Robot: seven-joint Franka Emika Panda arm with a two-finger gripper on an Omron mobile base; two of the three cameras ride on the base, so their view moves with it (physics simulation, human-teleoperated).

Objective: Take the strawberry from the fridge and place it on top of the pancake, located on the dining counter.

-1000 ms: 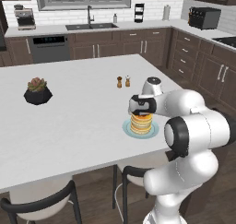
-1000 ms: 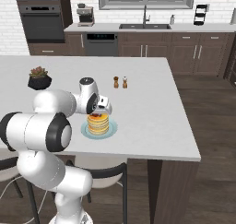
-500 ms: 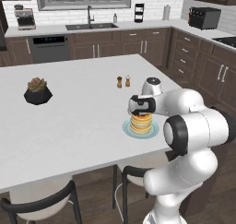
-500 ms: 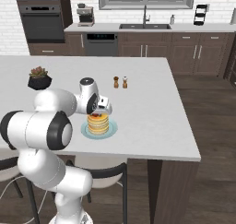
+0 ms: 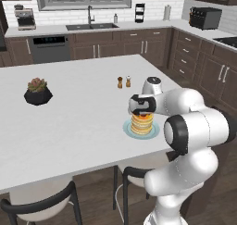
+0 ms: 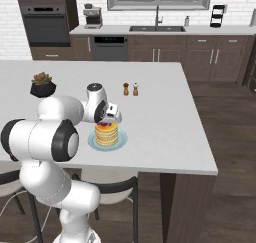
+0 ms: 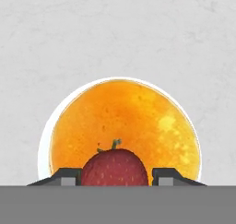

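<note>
**Two fingertips flanking the strawberry over the pancake**

Hovering directly above the pancake [image 7: 124, 128] with the gripper [image 7: 115, 177] partly open, a narrow gap showing between the right fingertip and the strawberry [image 7: 115, 167]. Unclear whether still gripping it. Sitting on its pale plate [image 6: 122, 139] near the right part of the dining counter [image 5: 69, 122], shakers [image 5: 123, 82] farther back, potted plant [image 5: 37, 90] far left.
</note>
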